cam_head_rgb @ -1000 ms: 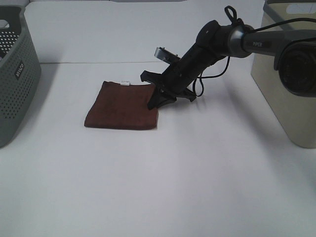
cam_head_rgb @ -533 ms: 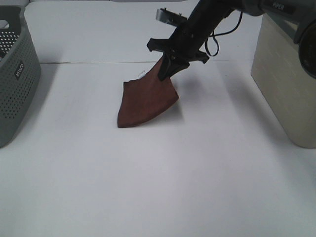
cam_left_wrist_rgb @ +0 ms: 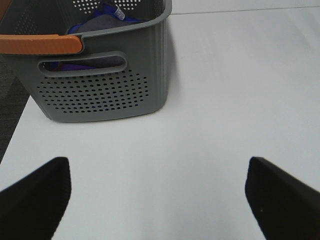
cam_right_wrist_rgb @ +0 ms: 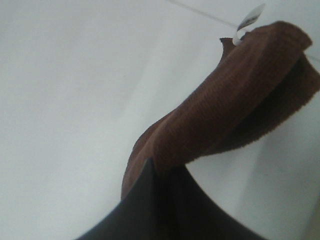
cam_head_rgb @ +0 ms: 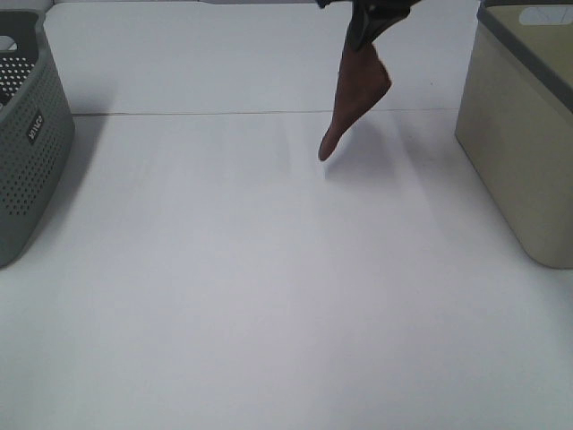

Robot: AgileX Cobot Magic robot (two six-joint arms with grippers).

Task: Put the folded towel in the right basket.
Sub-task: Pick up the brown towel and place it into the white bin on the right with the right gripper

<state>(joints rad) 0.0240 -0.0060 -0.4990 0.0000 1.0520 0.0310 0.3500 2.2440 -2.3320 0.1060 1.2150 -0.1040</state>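
The brown folded towel [cam_head_rgb: 356, 94] hangs in the air from my right gripper [cam_head_rgb: 369, 20] at the top edge of the high view, left of the beige right basket [cam_head_rgb: 515, 143]. Its lower tip hangs clear above the table. In the right wrist view the towel [cam_right_wrist_rgb: 235, 110] droops away from the gripper [cam_right_wrist_rgb: 159, 175], which is shut on one end of it; a white tag [cam_right_wrist_rgb: 250, 19] shows at the far end. My left gripper [cam_left_wrist_rgb: 157, 195] is open and empty above the table, near the grey basket [cam_left_wrist_rgb: 100, 85]. It is out of the high view.
The grey perforated left basket [cam_head_rgb: 27, 143] stands at the table's left edge. In the left wrist view it has an orange handle [cam_left_wrist_rgb: 40, 44] and purple cloth [cam_left_wrist_rgb: 100, 20] inside. The white table [cam_head_rgb: 269, 287] lies between the baskets.
My right gripper has lifted the towel off the table and carried it up and to the right, toward the beige basket. The towel now hangs free instead of lying flat.
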